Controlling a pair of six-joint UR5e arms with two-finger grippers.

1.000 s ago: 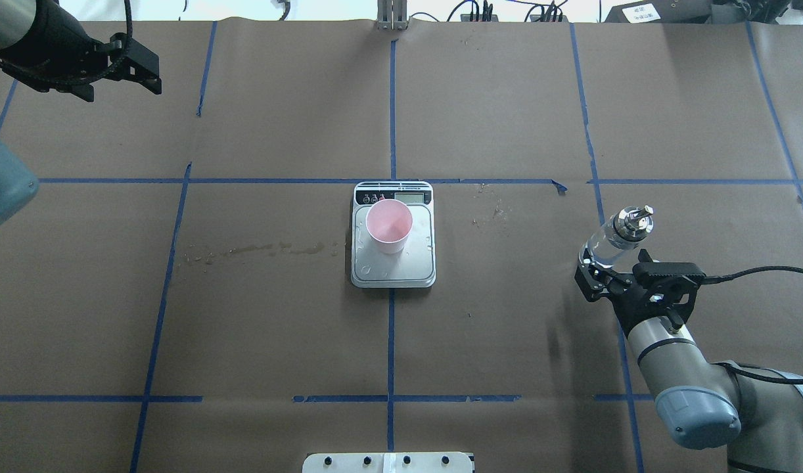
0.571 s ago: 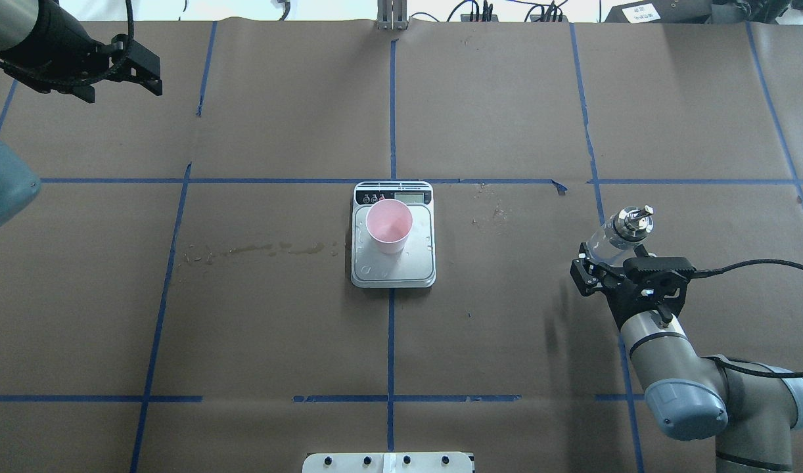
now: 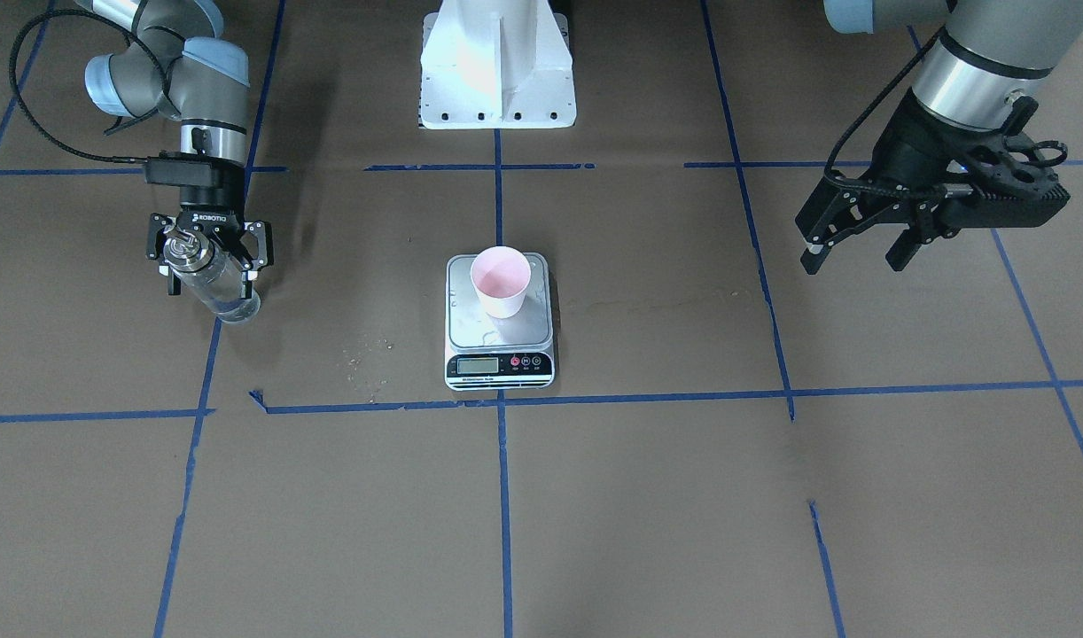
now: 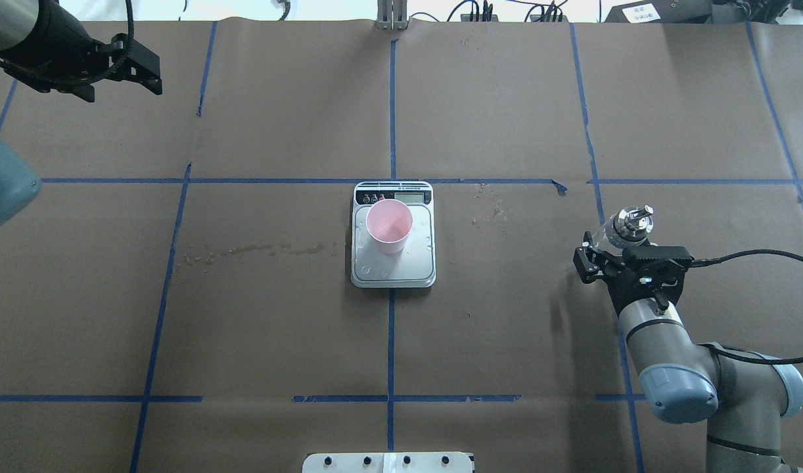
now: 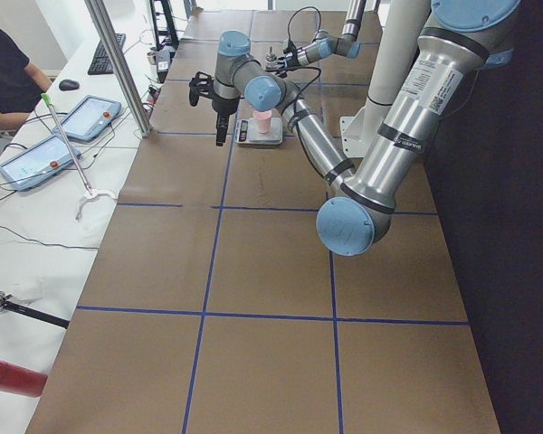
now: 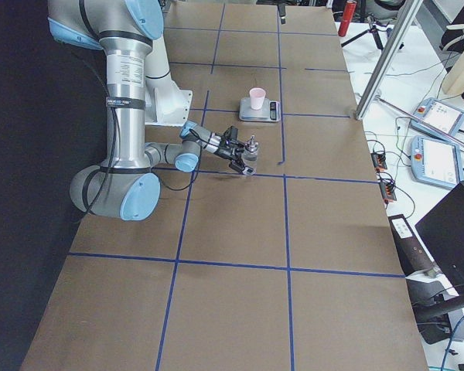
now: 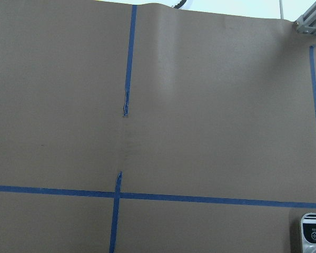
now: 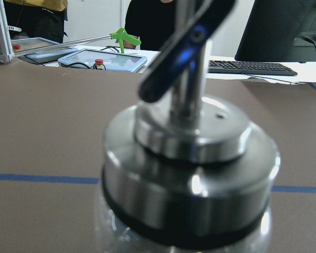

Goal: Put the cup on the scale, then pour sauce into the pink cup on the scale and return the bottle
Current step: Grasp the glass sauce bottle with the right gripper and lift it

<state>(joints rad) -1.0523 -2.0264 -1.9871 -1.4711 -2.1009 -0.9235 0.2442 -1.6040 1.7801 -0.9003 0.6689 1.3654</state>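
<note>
The right gripper [image 3: 209,276] is starting to close around the bottle [image 4: 630,220] below its silver cap, at 3 o'clock from the scale [image 4: 393,270] and well apart from it. Compared with one second earlier, the wrist has rolled level and the bottle stands unmoved, with less glass showing past the gripper body. The cap's position is unchanged. Whether the base touches the table cannot be told. The cup [image 4: 389,225] stands upright toward the platform's 12 o'clock edge, unmoved. The left gripper [image 3: 853,255], fingers apart and empty, hangs at 10 o'clock from the scale, unchanged.
</note>
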